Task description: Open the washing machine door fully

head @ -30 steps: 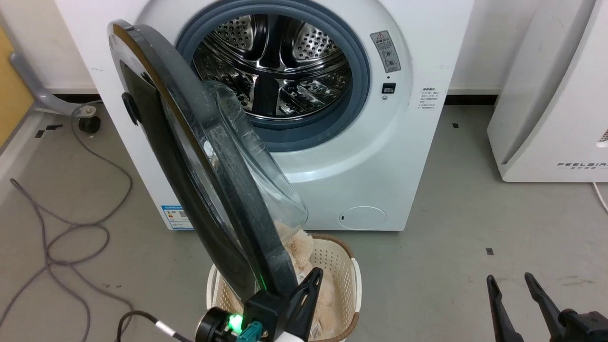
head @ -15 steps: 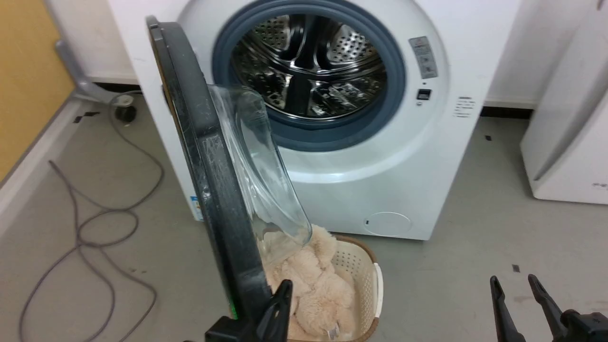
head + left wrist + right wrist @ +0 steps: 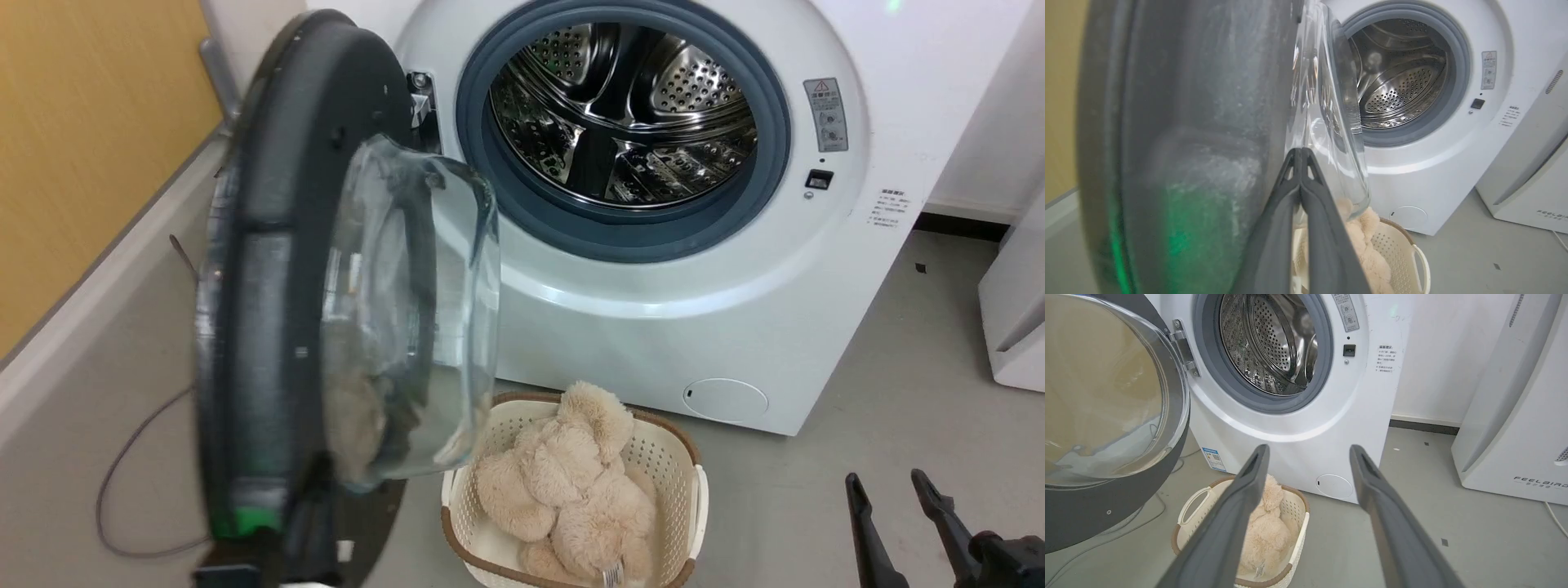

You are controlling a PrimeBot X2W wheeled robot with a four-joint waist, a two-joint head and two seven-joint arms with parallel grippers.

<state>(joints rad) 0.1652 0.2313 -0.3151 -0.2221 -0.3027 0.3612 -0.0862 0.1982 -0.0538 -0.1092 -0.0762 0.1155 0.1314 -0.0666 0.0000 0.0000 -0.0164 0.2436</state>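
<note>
Since the washing machine door (image 3: 245, 269) looks rigid and heavy, push its rim; left gripper (image 3: 1300, 152) closed empty, right gripper (image 3: 1309, 449) wide.

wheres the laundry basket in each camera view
Head view: basket at bottom centre.
Left wrist view: basket at bottom, right of centre.
Right wrist view: basket at bottom, left of centre.
Shared landmark: round cap low on the washing machine, just above it.

A cream perforated basket (image 3: 699, 500) with a brown rim sits on the grey floor (image 3: 816, 506) and holds a beige plush toy (image 3: 571, 490). A grey cable (image 3: 110, 482) loops at left beneath a yellow panel (image 3: 90, 122). A white appliance (image 3: 1515, 416) marked FEELBIRD stands at right.
</note>
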